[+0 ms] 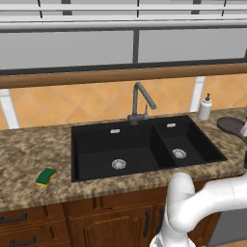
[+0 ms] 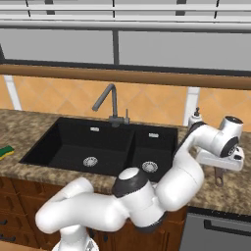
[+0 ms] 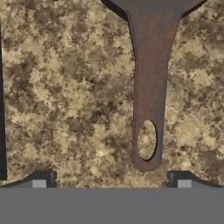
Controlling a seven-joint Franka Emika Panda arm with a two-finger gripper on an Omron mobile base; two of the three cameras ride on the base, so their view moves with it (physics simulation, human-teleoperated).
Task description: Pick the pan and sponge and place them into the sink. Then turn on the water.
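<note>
Currently the pan (image 1: 232, 126) is lying on the speckled counter (image 1: 29, 154) right of the sink (image 1: 144, 144), its long handle (image 3: 148, 87) (hanging hole at the end) pointing toward the gripper (image 3: 111, 179). Fingers (image 3: 43, 179) are standing spread wide, gripping nothing, hovering above the handle's end. Well apart, the sponge (image 1: 46, 176) is sitting left of the sink. Faucet (image 1: 140, 101) is rising behind the basins, soap dispenser (image 1: 205, 107) beside it.

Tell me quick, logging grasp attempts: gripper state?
Gripper: open, holding nothing, above the pan handle.
</note>
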